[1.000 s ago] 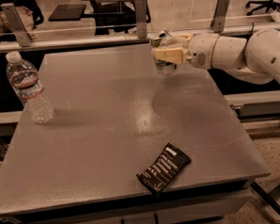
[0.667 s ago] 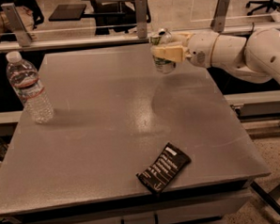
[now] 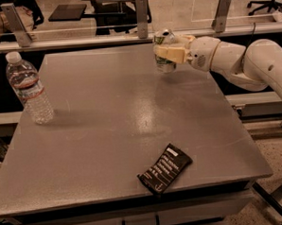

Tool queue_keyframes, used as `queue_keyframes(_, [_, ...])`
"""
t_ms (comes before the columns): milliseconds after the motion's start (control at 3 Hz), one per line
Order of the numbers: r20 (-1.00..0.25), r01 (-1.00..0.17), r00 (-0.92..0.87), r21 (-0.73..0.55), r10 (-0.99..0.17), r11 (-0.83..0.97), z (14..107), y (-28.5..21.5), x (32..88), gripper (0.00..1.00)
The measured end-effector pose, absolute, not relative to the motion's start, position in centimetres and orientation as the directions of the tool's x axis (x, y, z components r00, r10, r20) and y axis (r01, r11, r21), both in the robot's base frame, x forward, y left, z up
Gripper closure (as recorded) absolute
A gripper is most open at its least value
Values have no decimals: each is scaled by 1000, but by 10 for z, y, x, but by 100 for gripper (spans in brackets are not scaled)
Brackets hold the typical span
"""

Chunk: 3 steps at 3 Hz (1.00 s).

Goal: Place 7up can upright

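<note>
Camera view: a flat grey square tabletop [image 3: 113, 120], seen from the front and slightly above, w/ desks and chair legs in the dim background.

A white, jointed robot arm [image 3: 252, 63] reaches in from the tabletop's right side toward its far edge. At the arm's tip the cream-coloured pincer [image 3: 164, 52] is clenched around the small silver metal 7up can w/ green and white markings [image 3: 165, 65], gripping it from the side at mid-height. The can is upright, shiny top facing up. It sits over the tabletop's far edge, a little right of centre. Its base looks to hang just above the surface, but contact can't be confirmed.

A clear plastic water bottle w/ white cap and red-striped label [image 3: 30, 92] stands upright near the tabletop's left edge, well apart from the can. A flat black snack wrapper w/ white print [image 3: 165, 169] lies near the tabletop's front edge, right of centre, also well apart.

Step in hand, as a judgement: setting the can down. To do it well:
- Keep the can vertical.
- Lower it straight until the whole base rests flat on the tabletop, not on a rim edge.
- Let go only then.
- Pull the pincer back sideways w/o brushing the can, since a light can tips easily.
- The spot is near the far edge, so avoid drifting further back.
</note>
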<state>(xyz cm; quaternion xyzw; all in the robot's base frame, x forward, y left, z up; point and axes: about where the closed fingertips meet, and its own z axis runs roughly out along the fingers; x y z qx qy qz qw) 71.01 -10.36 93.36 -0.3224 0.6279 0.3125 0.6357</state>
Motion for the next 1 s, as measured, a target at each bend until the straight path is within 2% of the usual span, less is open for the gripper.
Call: queue_keyframes(1000, [-997,-761,34,20,70,648,929,-121,719,100])
